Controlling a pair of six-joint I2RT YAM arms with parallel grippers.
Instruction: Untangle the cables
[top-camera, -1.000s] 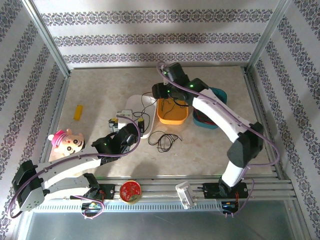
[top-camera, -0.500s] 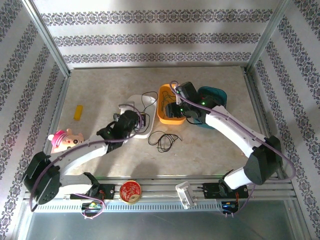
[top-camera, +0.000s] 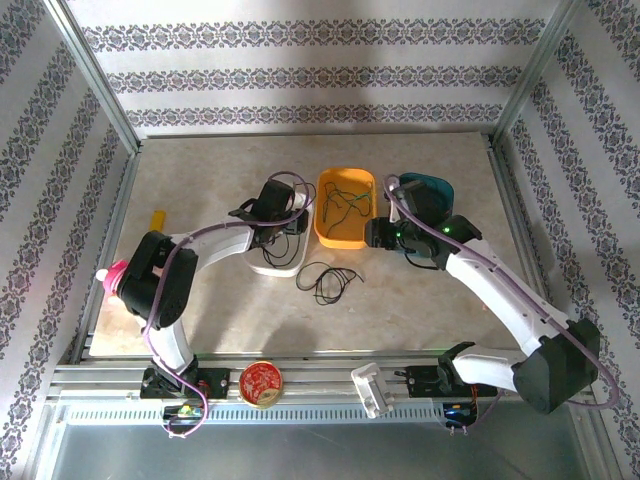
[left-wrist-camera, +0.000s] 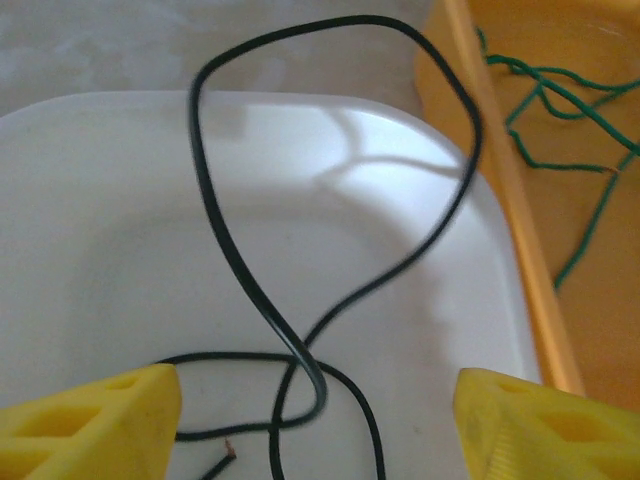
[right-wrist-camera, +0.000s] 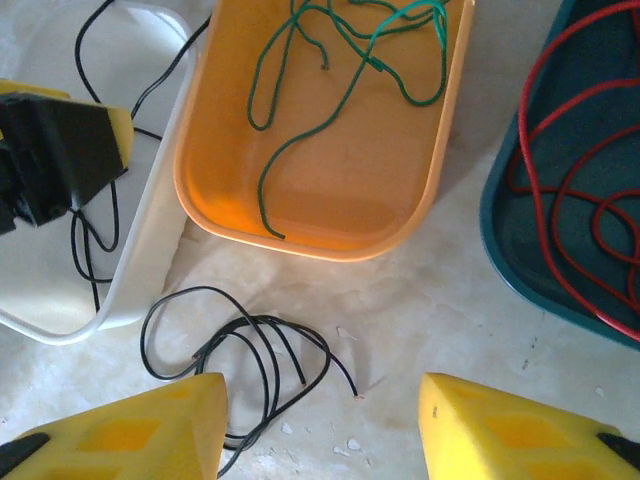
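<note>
Nearest the arm bases, a round red tin (top-camera: 261, 383) sits on the front rail. Just beyond it, on the marbled tabletop (right-wrist-camera: 420, 320), a loose black cable (right-wrist-camera: 262, 345) lies in a small coil, apart from every container and close to the near edges of the white and orange trays. The right gripper (right-wrist-camera: 320, 430) hovers between the orange and teal trays with its yellow fingers spread wide and nothing between them.

Farther back, three trays stand in a row. The white tray (left-wrist-camera: 120, 250) on the left holds a second black cable (left-wrist-camera: 305, 358); one big loop of it rises over the tray's far rim. The left gripper (left-wrist-camera: 320, 420) hangs low over this tray, jaws apart, with the crossing strands lying between the fingertips but not pinched. Touching its right side, the orange tray (right-wrist-camera: 310, 245) holds a tangled green cable (right-wrist-camera: 375, 60). Just right of that, the teal tray (right-wrist-camera: 497, 225) contains a looping red cable (right-wrist-camera: 520, 130).
</note>
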